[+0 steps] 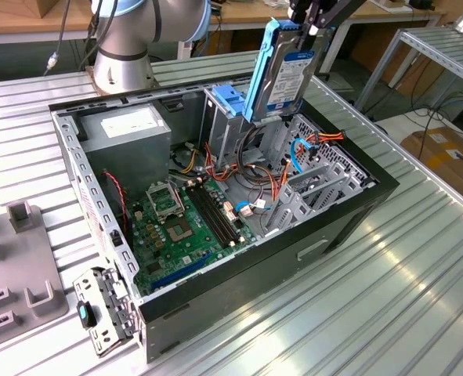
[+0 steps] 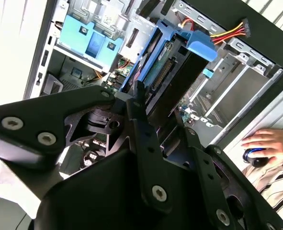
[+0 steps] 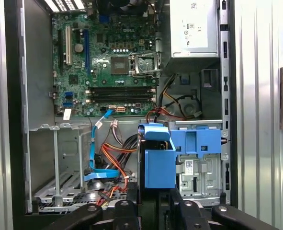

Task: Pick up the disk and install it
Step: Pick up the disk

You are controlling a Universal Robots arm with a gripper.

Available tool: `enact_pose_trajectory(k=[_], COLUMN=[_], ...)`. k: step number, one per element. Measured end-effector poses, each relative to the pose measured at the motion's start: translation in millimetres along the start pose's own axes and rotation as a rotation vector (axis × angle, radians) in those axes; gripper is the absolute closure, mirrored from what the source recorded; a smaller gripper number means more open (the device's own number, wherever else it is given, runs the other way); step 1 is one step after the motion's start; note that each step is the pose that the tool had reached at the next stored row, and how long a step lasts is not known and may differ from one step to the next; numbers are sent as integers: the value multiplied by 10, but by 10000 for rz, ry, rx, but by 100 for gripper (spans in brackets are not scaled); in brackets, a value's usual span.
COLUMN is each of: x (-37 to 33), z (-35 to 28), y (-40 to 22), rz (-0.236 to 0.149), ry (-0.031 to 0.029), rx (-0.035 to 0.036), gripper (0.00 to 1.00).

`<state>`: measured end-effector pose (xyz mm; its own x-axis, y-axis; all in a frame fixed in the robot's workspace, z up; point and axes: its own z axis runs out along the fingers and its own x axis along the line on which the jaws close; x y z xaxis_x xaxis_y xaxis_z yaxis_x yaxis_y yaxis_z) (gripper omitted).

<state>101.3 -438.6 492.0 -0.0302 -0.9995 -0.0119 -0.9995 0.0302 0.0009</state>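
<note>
**Disk gripped over the open case**

The disk (image 1: 284, 78) is clamped at its top end by the hand (image 1: 304, 23) and held upright over the drive cage (image 1: 215, 129) of the open PC case (image 1: 325, 227), which is laid on the desk (image 1: 372, 313). Inside, a motherboard (image 1: 186, 227), a grey power supply (image 1: 129, 129), a blue carrier piece (image 1: 229, 98) and loose cables (image 1: 274, 184) can be seen.

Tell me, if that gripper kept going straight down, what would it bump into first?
The gripper holds the disk on edge, so the disk's lower end leads. It would probably meet the metal drive cage beside the blue handle piece first, though depth is hard to judge.
</note>
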Motion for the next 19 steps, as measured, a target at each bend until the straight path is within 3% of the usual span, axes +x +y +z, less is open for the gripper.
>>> enact_pose_trajectory(k=[8, 13, 19], x=[166, 322, 392], z=[-2, -3, -5], y=[-5, -9, -12], rz=[0, 0, 0], ry=[0, -1, 0], rx=[0, 0, 0], gripper=[65, 65, 65])
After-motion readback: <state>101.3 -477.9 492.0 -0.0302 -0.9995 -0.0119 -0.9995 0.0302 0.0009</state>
